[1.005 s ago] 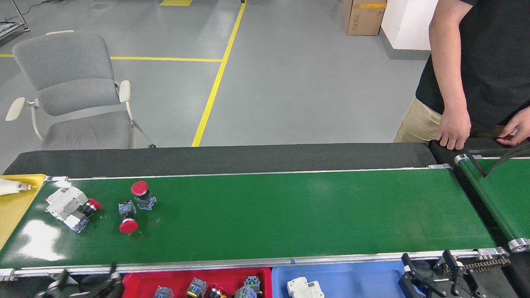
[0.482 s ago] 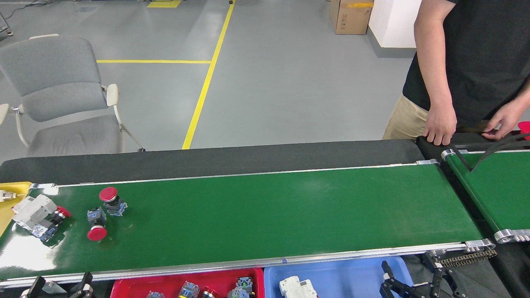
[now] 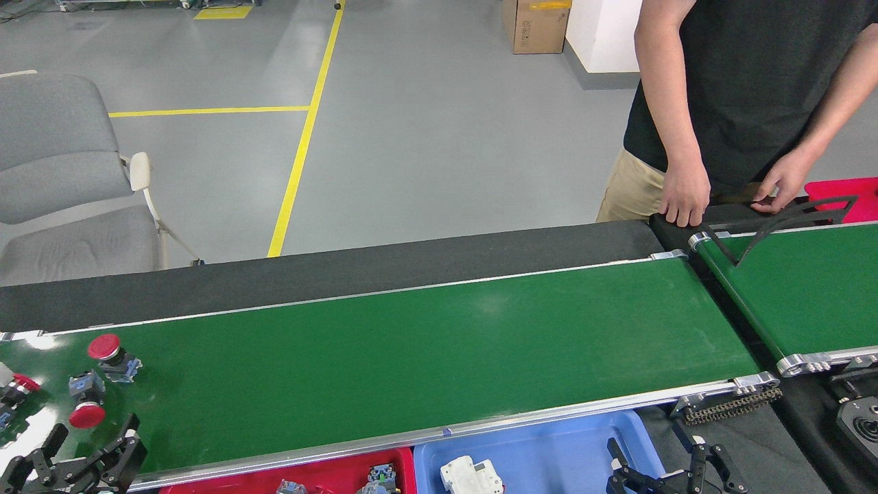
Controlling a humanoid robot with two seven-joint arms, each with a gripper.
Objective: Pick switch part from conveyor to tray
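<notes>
Sitting below the conveyor [image 3: 425, 350], a blue tray [image 3: 549, 453] holds a white breaker [image 3: 470, 475]; a red tray [image 3: 329, 477] holds switch parts. Red-capped switch parts [image 3: 110, 357] lie at the belt's left end. Left gripper [image 3: 82, 460] and right gripper [image 3: 662, 470] stand spread, empty.

Factory floor and a bystander frame the work line

A grey chair [image 3: 65, 185] stands at upper left on a grey floor [image 3: 439, 137] crossed by yellow lines [image 3: 296, 158]; a cardboard box [image 3: 534, 26] sits against a white wall [image 3: 600, 34] at top centre. At upper right a person [image 3: 748, 89] in a black shirt and tan trousers rests both hands on the far edge of a second belt [image 3: 809, 288], whose black guide bar [image 3: 789, 219] lies beside a red bin [image 3: 840, 195].
</notes>
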